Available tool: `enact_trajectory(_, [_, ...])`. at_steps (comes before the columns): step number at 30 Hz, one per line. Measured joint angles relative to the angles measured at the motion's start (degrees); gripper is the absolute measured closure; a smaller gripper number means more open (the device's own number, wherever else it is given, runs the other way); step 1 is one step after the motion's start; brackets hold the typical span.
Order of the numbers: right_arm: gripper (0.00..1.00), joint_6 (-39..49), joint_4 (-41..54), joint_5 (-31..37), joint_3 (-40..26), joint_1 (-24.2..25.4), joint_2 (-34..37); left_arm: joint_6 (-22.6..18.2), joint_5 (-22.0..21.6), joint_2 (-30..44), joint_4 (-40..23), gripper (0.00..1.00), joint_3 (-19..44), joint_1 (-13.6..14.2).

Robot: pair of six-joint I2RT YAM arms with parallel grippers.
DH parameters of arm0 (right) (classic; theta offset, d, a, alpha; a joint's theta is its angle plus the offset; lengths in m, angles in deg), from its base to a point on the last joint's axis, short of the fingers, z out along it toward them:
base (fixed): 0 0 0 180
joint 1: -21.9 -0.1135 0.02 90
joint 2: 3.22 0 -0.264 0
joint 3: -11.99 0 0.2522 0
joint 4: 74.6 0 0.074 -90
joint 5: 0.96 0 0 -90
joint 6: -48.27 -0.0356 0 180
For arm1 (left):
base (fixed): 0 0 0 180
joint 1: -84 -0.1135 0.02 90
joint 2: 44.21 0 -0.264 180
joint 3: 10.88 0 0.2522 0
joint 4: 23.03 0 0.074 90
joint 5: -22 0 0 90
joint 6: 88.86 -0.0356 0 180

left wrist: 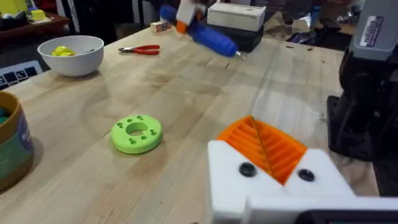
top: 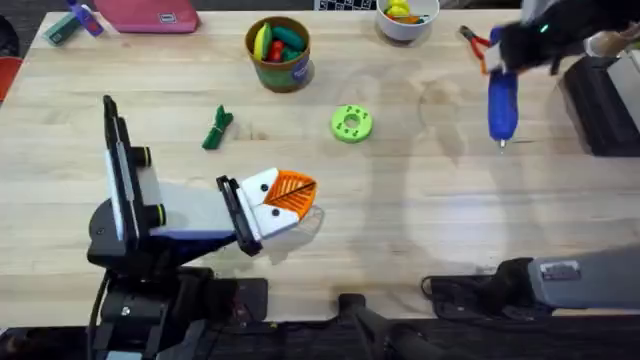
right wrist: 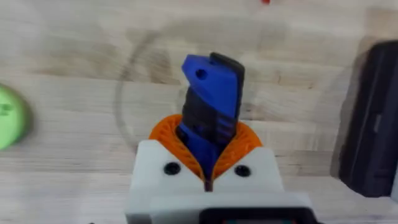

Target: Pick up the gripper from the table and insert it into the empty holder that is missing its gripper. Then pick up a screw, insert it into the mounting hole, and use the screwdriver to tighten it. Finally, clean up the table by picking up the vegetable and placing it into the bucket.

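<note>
The right end effector (right wrist: 208,165) is clamped on the screwdriver (top: 502,103), its orange ribbed pads (right wrist: 242,142) pressed against both sides of the blue body, which stands out ahead of the white fingers over the wooden counter (top: 420,200); from overhead the tool hangs from this end effector (top: 510,55) at the far right of the counter, silver tip pointing back toward the arm bases, and it is hard to tell whether the tip touches the wood. Red-handled pliers (top: 475,42) lie just beside that end effector, on its left, and a black box (top: 600,105) sits close on its other side. The left end effector (top: 285,200) rests low over the near left part of the counter with its fingers together, both white blocks carrying orange wedges (left wrist: 264,146) whose ribbed faces meet. Ahead of it, a little to its right, lies a flat bright green disc (top: 351,123) with holes. The vegetable (top: 217,128) lies on the wood ahead of the left end effector and to its left, apart from everything else. The bucket (top: 279,52) stands farther out beyond the left end effector, near the far edge, already holding coloured toy items. A white bowl (top: 407,20) with something yellow in it sits at the far edge, to the left of the right end effector past the pliers
</note>
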Motion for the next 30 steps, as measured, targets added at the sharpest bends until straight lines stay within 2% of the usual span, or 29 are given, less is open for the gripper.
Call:
enact_trajectory(7, [0.98, -9.5, 0.7, -0.7, 0.0, -9.2, -14.4, 0.0, 0.0, 0.0, 0.0, 0.994, 0.0, 0.0])
enact_trajectory(17, [0.98, -22.7, -7.7, -11.5, 0.0, -24.5, -25.0, 0.0, 0.0, 0.0, 0.0, 0.994, 0.0, 0.0])
enact_trajectory(23, [0.98, -28.3, -20.2, -12.0, 0.6, -36.9, -27.7, 0.0, 0.0, 0.0, 0.0, 0.994, 0.0, 0.0])
enact_trajectory(27, [0.98, -29.8, -31.6, -10.8, 5.4, -44.7, -30.4, 0.0, 0.0, 0.0, 0.0, 0.994, 0.0, 0.0])
enact_trajectory(30, [0.98, -30.7, -40.5, -10.5, 10.6, -48.0, -32.2, 0.0, 0.0, 0.0, 0.0, 0.994, 0.0, 0.0])
